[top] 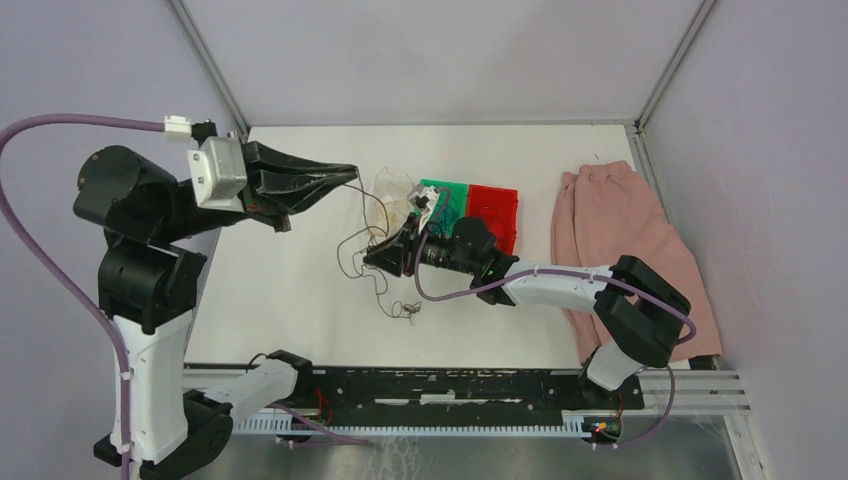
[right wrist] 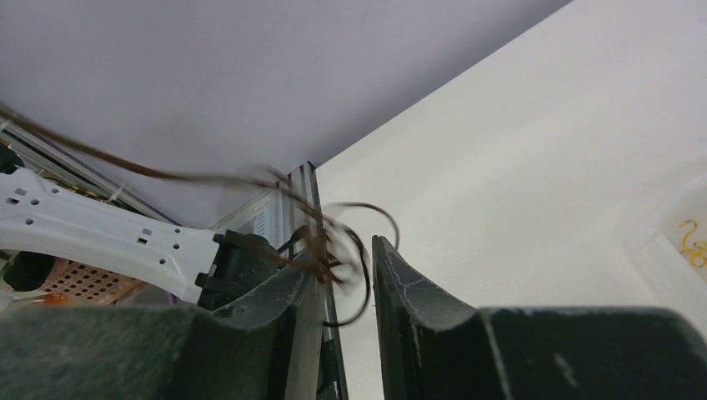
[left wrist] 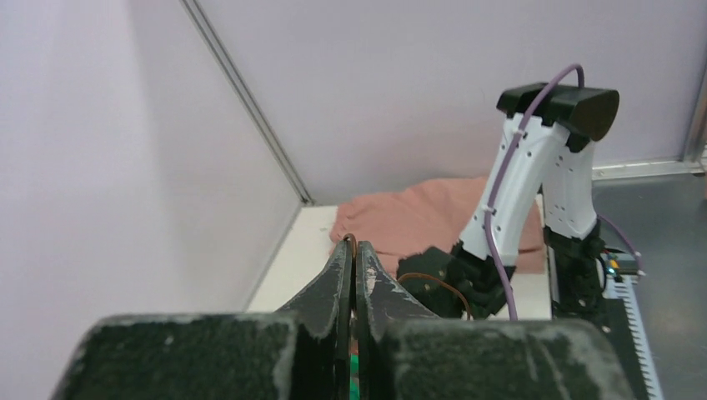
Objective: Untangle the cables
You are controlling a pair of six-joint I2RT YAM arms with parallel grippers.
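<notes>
Brown strand (left wrist: 351,240) is being pinched in the clamped left jaws, apparently drawing it out of the tangled cables (top: 378,228) on the counter (top: 300,300), while the right jaws, narrowly parted, are straddling the knot (right wrist: 321,250).

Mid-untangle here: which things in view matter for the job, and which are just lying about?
Job: cables; left pincer, shut on a brown strand; right pincer, jaws apart at the knot.
Lying about: green tray; red tray; pink cloth.

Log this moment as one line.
left jaws: shut, pinching brown cable | right jaws: apart, at brown tangle | loose curl: lying on table
</notes>
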